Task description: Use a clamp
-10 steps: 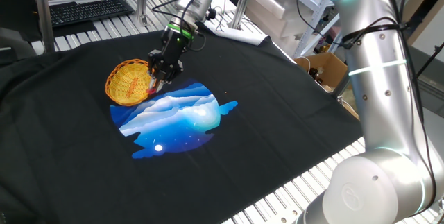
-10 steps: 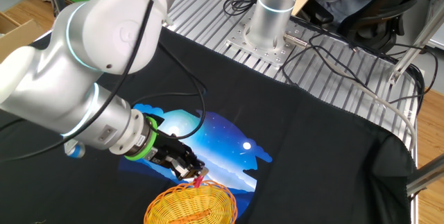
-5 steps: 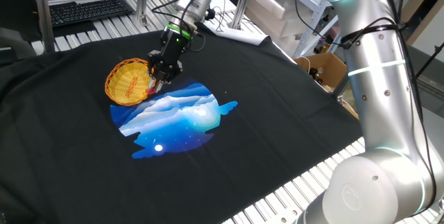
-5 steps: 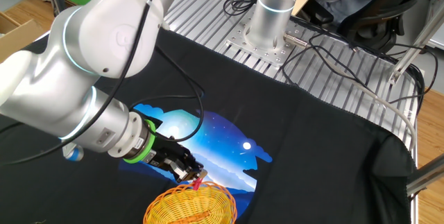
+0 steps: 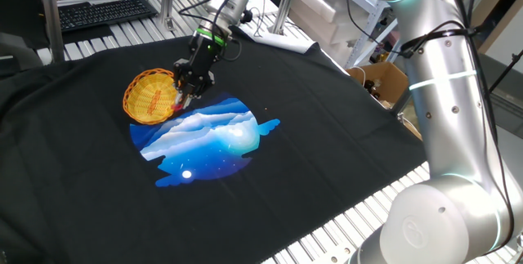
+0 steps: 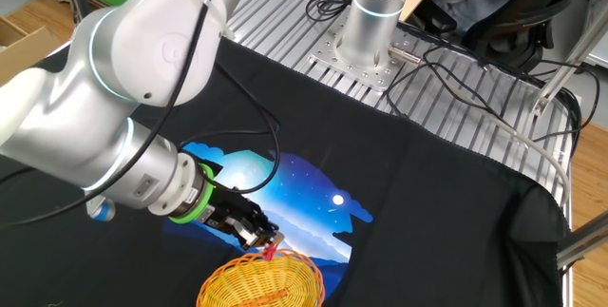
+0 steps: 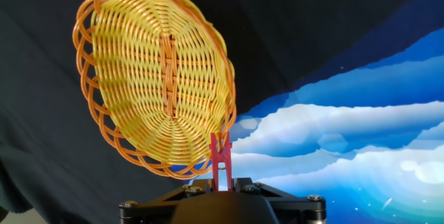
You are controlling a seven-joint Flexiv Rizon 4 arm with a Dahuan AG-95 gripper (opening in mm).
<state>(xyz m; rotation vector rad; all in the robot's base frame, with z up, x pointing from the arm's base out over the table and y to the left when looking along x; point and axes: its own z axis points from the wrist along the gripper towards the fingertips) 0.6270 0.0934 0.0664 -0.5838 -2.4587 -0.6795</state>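
My gripper [image 7: 221,179] is shut on a tiny red clamp [image 7: 220,156], which sticks out from between the black fingers with its forked tip at the rim of the yellow wicker basket [image 7: 156,78]. In one fixed view the gripper [image 5: 181,99] hangs low over the basket's right edge [image 5: 149,97], with the clamp [image 5: 176,107] showing below the fingers. In the other fixed view the gripper [image 6: 258,239] holds the clamp [image 6: 272,247] just above the basket's rim [image 6: 257,282].
The basket lies on a black tablecloth with a blue sky-and-cloud print [image 5: 204,137] spread over the table. A keyboard [image 5: 105,12] lies at the back left, and a cardboard box [image 5: 381,84] stands at the right table edge.
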